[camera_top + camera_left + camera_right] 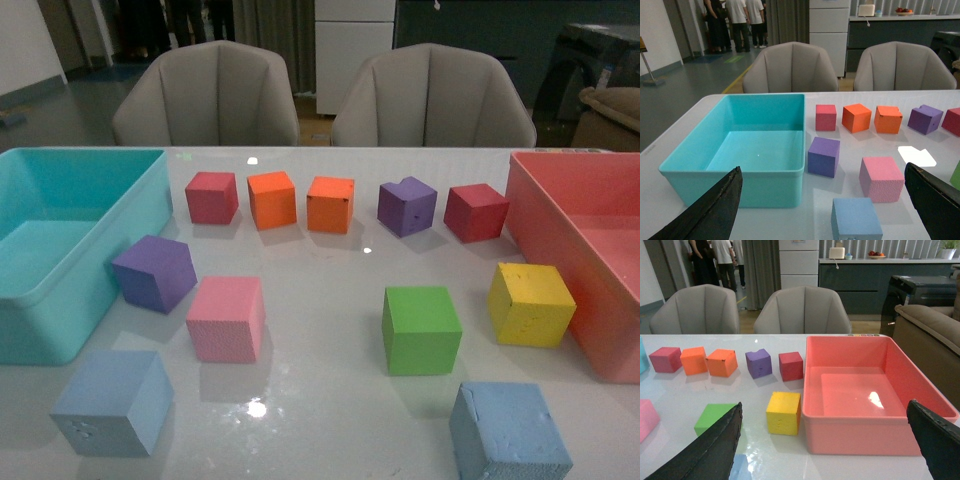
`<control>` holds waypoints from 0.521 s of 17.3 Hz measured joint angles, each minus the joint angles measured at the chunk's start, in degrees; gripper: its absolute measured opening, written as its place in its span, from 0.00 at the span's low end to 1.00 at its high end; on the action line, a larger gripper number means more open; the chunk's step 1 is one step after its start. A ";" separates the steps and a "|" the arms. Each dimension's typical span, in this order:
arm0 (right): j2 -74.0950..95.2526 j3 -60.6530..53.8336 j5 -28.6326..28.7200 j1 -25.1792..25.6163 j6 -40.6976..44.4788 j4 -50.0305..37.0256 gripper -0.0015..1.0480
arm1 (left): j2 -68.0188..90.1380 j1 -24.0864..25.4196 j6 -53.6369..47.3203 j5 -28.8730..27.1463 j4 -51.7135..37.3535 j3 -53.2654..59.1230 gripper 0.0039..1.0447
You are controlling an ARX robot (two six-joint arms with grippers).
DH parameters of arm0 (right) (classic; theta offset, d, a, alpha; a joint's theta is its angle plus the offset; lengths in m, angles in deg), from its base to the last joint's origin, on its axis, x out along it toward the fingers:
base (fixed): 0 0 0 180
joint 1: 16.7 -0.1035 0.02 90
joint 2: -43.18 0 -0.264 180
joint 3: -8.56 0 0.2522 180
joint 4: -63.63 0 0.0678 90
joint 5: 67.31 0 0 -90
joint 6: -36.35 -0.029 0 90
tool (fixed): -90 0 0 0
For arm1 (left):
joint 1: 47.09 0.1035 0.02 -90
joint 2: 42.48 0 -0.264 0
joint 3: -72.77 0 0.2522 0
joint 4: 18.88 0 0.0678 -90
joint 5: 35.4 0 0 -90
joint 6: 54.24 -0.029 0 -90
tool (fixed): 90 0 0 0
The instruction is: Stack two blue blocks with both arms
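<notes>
Not begun: my left end effector [822,170] and right end effector [825,404] gape empty; next, I judge, grasp left blue block [110,403] and right blue block [508,432].

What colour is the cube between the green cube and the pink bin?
Yellow. The cube shows best in the front view.

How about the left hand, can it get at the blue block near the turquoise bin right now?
Probably yes. The left hand is open and the blue block lies just ahead between its fingers, top bare; the pink cube and turquoise bin stand apart from it.
</notes>
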 joint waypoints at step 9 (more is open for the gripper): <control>0.00 0.00 0.00 0.00 0.00 0.00 0.94 | 0.00 0.00 0.00 0.00 0.02 0.00 0.94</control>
